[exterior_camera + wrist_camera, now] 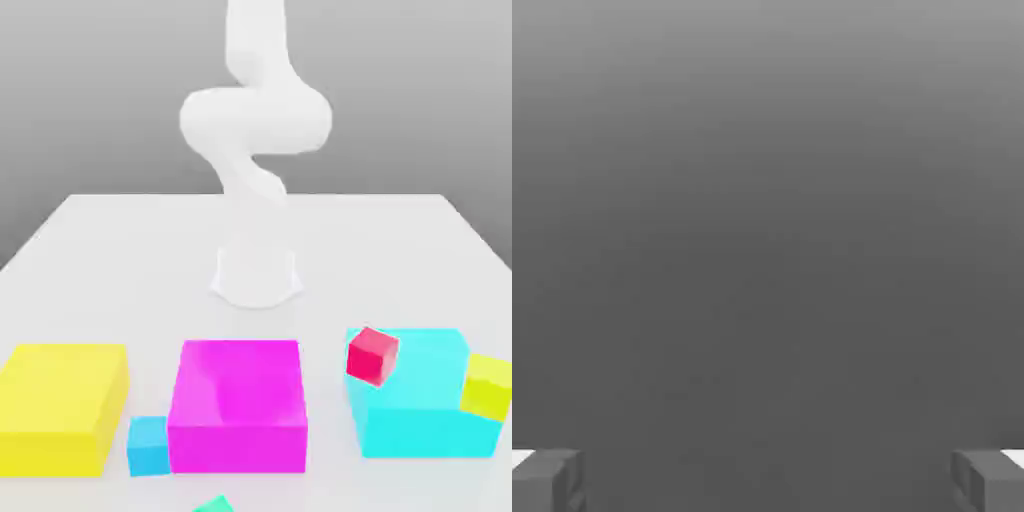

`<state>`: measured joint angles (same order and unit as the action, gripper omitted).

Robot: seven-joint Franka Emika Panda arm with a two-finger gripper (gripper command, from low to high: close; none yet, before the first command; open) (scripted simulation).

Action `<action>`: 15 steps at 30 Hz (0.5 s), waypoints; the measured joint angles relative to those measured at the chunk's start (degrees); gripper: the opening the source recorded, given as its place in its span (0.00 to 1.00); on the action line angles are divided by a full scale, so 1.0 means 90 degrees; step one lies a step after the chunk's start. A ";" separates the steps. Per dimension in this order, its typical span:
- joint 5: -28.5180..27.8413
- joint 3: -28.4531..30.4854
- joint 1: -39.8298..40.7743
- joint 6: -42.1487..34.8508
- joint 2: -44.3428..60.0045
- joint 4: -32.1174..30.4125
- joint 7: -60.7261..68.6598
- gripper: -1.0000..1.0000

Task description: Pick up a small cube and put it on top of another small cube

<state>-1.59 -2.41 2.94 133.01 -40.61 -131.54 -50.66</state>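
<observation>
I see the green cube (213, 504) cut by the exterior frame's lower edge. Both fingertips (547, 480) run off the hand view's edges, nothing between them.

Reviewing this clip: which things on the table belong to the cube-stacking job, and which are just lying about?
Belongs to the job:
- tiny green cube, at the exterior view's bottom edge
- tiny sky-blue cube, between the yellow and magenta blocks
- gripper, open

Lying about:
- large yellow block
- large magenta block
- large cyan block
- small red cube
- small yellow-green cube

Small cube (148, 446) sits between two blocks (60, 405) (238, 405).
</observation>
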 joint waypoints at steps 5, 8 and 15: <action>-0.0404 -0.0522 0.0627 0.0279 0.1191 0.0055 -0.1130 0.50; -0.0669 -0.0785 0.0945 0.0441 0.1887 0.0088 -0.1806 0.50; -0.1327 -0.1051 0.1339 0.0800 0.3519 0.0169 -0.3415 0.50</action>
<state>-13.54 -11.87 14.99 140.21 -8.94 -130.02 -81.40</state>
